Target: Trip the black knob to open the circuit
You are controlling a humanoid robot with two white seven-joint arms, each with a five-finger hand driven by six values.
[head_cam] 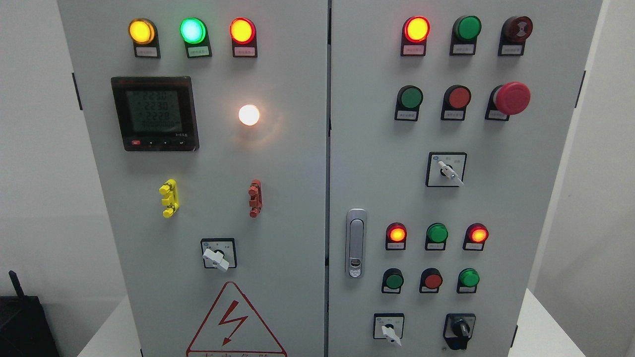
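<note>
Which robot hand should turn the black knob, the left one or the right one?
Probably the right. Neither hand is in view yet, but the black knob sits at the bottom right of the right-hand door, the side the right arm comes in from, so its reach looks shorter.

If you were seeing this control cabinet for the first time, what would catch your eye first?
Probably the glowing white round lamp mid-left, beside the dark digital meter. Next, the big red mushroom-shaped stop button at upper right. The small black rotary knob, the task's target, sits at bottom right; no robot hand is in view.
</note>
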